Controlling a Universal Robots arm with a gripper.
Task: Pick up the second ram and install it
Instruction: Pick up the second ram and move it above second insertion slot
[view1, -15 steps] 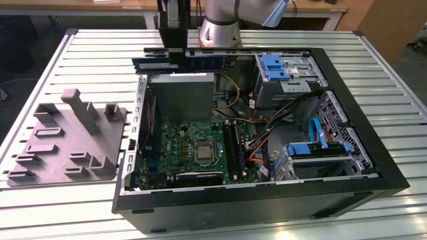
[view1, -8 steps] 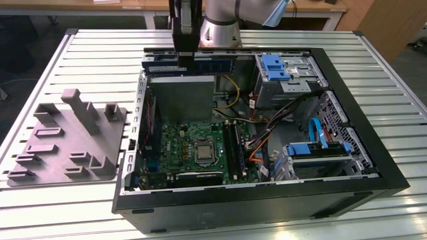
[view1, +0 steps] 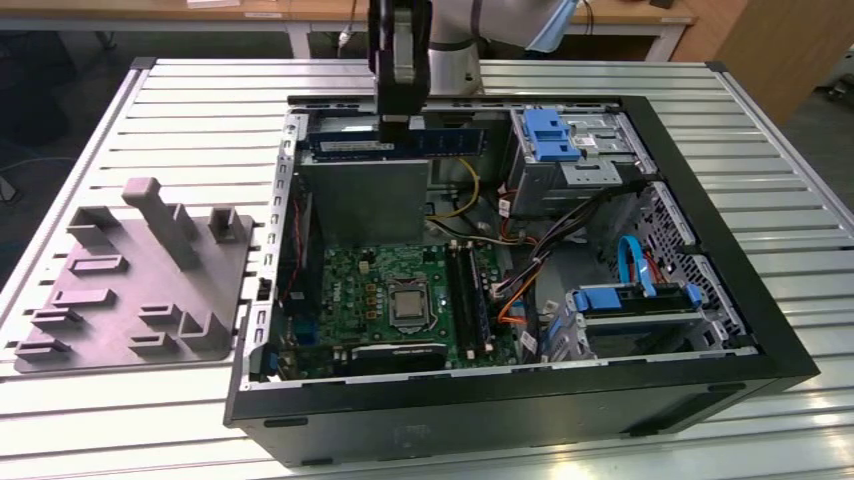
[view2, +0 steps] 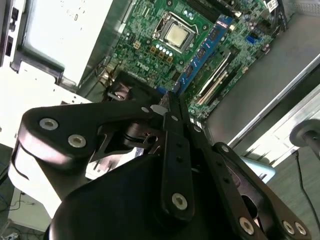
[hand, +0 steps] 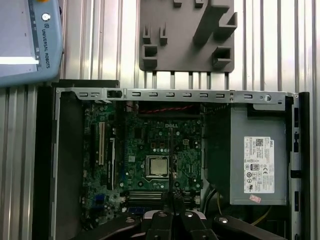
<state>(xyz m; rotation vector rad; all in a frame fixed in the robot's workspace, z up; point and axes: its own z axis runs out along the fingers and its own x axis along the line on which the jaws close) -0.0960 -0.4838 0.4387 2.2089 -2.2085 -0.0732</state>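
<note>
The second ram (view1: 441, 144), a narrow blue stick with black chips, hangs level in the air above the open computer case (view1: 747, 330). My gripper (view1: 395, 128) is shut on its upper edge near the middle. In the second wrist view the black fingers (view2: 172, 130) pinch the ram (view2: 205, 47), which reaches out over the green motherboard (view2: 150, 45). The first wrist view looks straight down: the gripper (hand: 172, 197) holds the ram (hand: 171, 160) edge-on as a thin line over the motherboard (hand: 145, 145). The long black memory slots (view1: 467, 290) lie on the board beside the processor (view1: 404, 300).
A grey power supply (view1: 363, 200) fills the case's far corner, with blue drive cages (view1: 550, 135) and loose cables (view1: 534, 260) beside it. A grey moulded fixture (view1: 134, 280) lies on the slatted metal table (view1: 200, 100) at the exterior view's left. A grey pendant (hand: 25, 40) rests nearby.
</note>
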